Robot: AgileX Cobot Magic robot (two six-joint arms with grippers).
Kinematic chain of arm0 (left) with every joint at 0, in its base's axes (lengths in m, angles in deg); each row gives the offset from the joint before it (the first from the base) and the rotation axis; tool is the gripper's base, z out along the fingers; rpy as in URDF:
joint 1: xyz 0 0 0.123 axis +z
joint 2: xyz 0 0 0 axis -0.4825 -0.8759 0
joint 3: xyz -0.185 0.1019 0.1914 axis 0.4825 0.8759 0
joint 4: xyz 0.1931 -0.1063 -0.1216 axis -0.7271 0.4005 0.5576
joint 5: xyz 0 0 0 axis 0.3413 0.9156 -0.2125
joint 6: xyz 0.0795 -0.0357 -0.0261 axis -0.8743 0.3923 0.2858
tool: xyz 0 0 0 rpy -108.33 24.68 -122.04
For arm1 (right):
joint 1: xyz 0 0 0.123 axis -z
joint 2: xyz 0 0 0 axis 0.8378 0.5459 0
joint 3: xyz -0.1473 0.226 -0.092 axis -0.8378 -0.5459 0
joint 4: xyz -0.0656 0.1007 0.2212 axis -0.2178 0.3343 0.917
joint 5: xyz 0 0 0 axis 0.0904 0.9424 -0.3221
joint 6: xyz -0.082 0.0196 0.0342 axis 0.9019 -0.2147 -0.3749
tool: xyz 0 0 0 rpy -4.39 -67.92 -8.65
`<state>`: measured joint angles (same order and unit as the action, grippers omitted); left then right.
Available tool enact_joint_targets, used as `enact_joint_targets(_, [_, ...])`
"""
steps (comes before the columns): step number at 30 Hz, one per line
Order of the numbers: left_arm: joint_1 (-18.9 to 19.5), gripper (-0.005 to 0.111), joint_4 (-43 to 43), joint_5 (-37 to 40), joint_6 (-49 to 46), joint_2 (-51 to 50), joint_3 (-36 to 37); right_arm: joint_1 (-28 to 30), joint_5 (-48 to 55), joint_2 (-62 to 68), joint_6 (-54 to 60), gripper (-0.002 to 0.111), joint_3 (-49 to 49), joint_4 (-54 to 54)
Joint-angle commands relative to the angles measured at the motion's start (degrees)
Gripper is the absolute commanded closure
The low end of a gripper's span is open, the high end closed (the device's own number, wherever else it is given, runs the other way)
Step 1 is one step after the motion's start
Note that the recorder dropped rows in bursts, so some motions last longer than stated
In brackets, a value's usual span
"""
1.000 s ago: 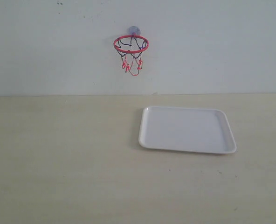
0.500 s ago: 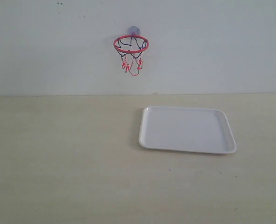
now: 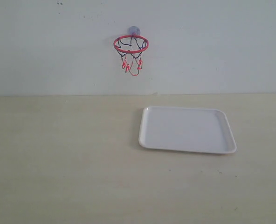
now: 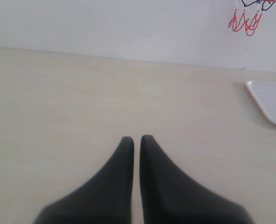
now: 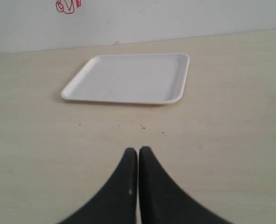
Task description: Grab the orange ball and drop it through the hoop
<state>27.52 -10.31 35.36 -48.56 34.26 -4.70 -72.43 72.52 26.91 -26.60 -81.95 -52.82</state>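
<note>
The hoop (image 3: 131, 44) hangs on the white back wall by its suction cup, red ring level, with the black-and-red net dangling below. Its net (image 4: 245, 21) shows in the left wrist view, and a bit of red net (image 5: 68, 5) in the right wrist view. The orange ball is out of view in every frame. My left gripper (image 4: 136, 138) hovers over bare table, black fingers together with only a sliver between them, holding nothing. My right gripper (image 5: 138, 150) is shut and empty, short of the tray. Neither arm appears in the exterior view.
A white rectangular tray (image 3: 187, 129) lies on the beige table to the right of centre, below and right of the hoop, with nothing on it. The tray (image 5: 128, 78) sits ahead of the right gripper, and its corner (image 4: 271, 102) shows in the left wrist view.
</note>
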Motion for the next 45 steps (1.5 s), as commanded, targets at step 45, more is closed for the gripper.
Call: enact_joint_targets(45, [0.1,0.103,-0.1,-0.2,-0.3,0.1,0.2,3.0,0.2,-0.3,1.9,0.108,0.0,-1.0])
